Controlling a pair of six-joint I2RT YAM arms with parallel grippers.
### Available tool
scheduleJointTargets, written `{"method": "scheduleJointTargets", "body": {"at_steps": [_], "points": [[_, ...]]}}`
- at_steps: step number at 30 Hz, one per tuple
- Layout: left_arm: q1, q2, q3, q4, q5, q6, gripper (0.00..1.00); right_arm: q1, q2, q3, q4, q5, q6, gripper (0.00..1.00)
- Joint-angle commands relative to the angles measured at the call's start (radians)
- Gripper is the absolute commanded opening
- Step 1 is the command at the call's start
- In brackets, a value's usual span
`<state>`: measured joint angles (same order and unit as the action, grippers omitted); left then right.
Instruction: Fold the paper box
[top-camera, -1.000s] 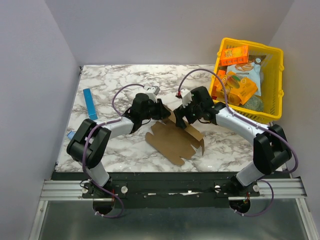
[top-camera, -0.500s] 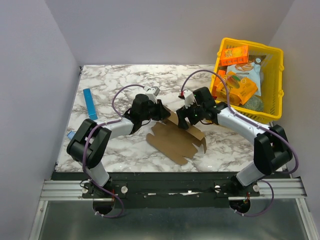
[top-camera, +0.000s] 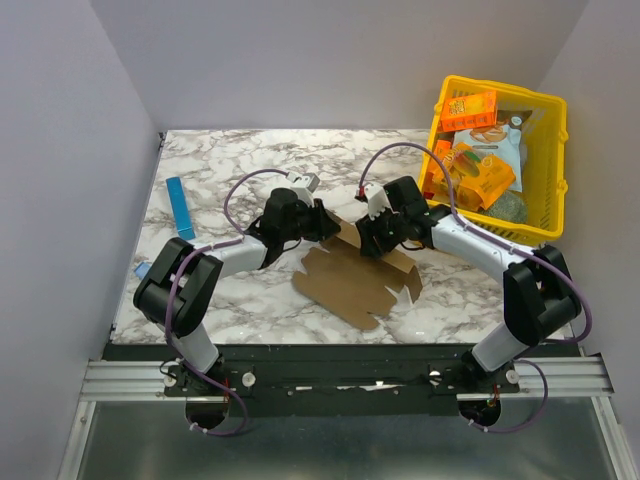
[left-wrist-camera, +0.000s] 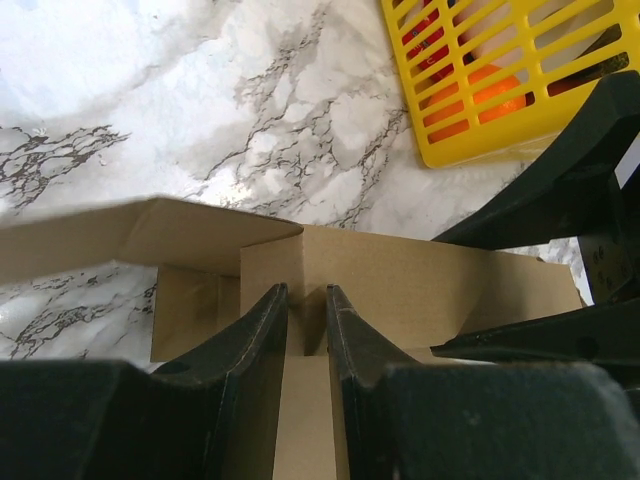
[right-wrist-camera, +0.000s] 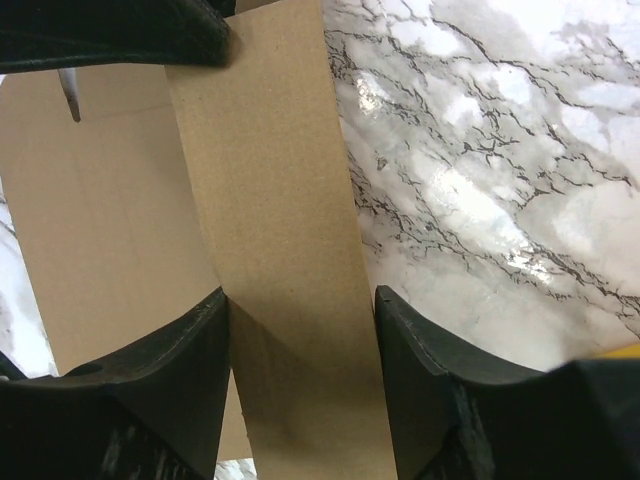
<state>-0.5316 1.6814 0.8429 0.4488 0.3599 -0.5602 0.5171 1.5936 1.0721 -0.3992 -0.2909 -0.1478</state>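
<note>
Left pincer (left-wrist-camera: 304, 295) pinches the paper box (top-camera: 350, 285); right pincer (right-wrist-camera: 300, 295) straddles it, grip unclear, and should close squarely.

No text can be read in any view. The orange snack box (top-camera: 470, 108) at the top of the yellow basket (top-camera: 556, 170) carries some print, and the packets under it also, but the letters are too small to tell. The paper box (top-camera: 350, 285) shows only bare brown cardboard.

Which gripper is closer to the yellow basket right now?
Right. The right gripper is at the paper box's far edge, nearer the yellow basket; the left gripper is beyond it, farther left.
</note>
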Motion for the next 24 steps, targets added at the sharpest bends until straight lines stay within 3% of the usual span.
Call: {"method": "scheduleJointTargets", "body": {"at_steps": [1,4,7,8,14,19,24], "points": [[-0.002,0.006,-0.01,-0.021,-0.016,0.01,0.31,-0.003,0.017,-0.029,0.0,0.032,-0.035,0.54],[-0.002,-0.009,-0.004,-0.027,-0.015,0.002,0.37,-0.003,0.016,-0.044,0.013,0.038,-0.048,0.53],[0.002,-0.037,0.004,-0.06,-0.033,-0.009,0.58,-0.003,0.014,-0.054,0.023,0.033,-0.058,0.52],[0.005,-0.061,0.004,-0.067,-0.041,-0.013,0.69,-0.003,0.009,-0.058,0.031,0.03,-0.062,0.52],[0.085,-0.245,-0.079,-0.11,-0.179,-0.036,0.98,-0.003,-0.006,-0.073,0.034,-0.025,-0.101,0.51],[0.197,-0.263,-0.117,-0.073,-0.197,-0.046,0.99,-0.002,-0.011,-0.083,0.034,-0.068,-0.124,0.51],[0.268,-0.105,-0.058,0.039,-0.03,-0.057,0.99,-0.002,-0.015,-0.083,0.036,-0.077,-0.131,0.5]]}}
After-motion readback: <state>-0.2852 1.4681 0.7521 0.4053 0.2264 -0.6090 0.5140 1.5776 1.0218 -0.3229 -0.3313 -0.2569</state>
